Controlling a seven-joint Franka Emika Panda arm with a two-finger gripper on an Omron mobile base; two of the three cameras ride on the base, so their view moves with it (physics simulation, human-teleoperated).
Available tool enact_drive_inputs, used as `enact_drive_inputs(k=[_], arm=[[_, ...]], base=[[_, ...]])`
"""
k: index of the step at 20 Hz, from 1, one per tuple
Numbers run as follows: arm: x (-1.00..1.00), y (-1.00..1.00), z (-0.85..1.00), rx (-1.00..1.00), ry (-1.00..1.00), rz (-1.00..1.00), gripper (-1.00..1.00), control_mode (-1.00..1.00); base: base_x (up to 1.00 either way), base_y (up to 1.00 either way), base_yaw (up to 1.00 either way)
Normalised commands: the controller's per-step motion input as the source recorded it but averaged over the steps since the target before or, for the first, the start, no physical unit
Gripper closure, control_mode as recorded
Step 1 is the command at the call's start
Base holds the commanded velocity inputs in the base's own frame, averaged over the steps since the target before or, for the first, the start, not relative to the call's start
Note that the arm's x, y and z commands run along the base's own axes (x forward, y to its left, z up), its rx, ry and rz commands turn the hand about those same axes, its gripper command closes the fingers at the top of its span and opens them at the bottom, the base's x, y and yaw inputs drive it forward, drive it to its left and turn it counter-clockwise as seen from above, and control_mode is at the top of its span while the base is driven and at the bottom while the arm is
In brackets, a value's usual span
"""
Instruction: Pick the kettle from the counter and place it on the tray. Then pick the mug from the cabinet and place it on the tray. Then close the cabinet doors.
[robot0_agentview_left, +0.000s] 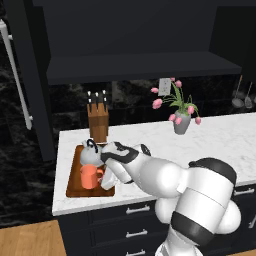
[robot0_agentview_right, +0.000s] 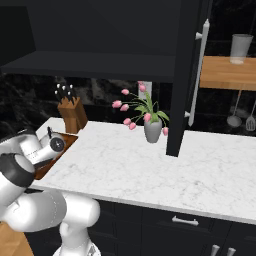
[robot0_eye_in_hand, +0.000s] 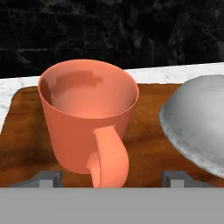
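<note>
A: Where is your mug?
B: It stands upright on the wooden tray, handle toward your end effector, with the kettle just beside it on the same tray.
A: And the end effector?
B: Released: its fingertips stand wide on either side of the handle, not gripping it.
A: Your cabinet doors?
B: Open, above the marble worktop.

Counter in front of me, white marble with faint grey veins.
On the counter I see the tray at its left end, a knife block just behind it, and a flower vase further right.
</note>
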Motion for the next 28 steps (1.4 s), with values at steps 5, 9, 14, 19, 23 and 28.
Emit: enact_drive_inputs(k=[5,9,14,19,23,28], arm=[[-0.16,-0.1,0.4,0.0,-0.03,0.0,-1.0,-1.0],[-0.3,-0.1,0.78,0.0,0.0,-0.01,-1.0,-1.0],[-0.41,-0.06,0.91,0.01,0.0,0.0,-1.0,-1.0],[-0.5,-0.02,0.89,0.0,0.0,0.01,-1.0,-1.0],[-0.5,-0.01,0.63,-0.04,0.0,0.01,-1.0,-1.0],[-0.52,-0.01,0.55,-0.06,-0.01,0.0,-1.0,-1.0]], base=[[0.0,0.0,0.0],[0.0,0.0,0.0],[0.0,0.0,0.0],[0.0,0.0,0.0],[0.0,0.0,0.0],[0.0,0.0,0.0]])
